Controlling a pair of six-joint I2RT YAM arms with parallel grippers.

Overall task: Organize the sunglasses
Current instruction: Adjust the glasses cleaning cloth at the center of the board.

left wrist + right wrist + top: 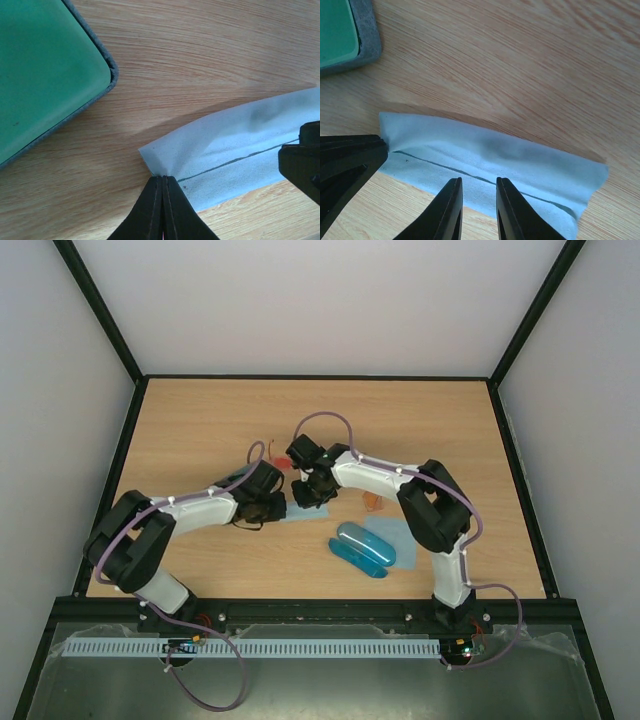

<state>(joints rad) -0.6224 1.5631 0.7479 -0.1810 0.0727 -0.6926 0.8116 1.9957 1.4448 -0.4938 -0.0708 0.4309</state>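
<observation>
From above, the two arms meet at mid-table over a pale blue cloth, hiding their fingertips. Only this view shows the sunglasses: the red-pink pair lies on the table just beyond the grippers, and the orange pair lies beside the right arm, near a blue case and a second cloth.

The left wrist camera shows the left gripper with its jaws pressed together, pinching a corner of the folded cloth, and a green case nearby. The right wrist camera shows the right gripper with its jaws narrowly parted over the cloth's near edge.
</observation>
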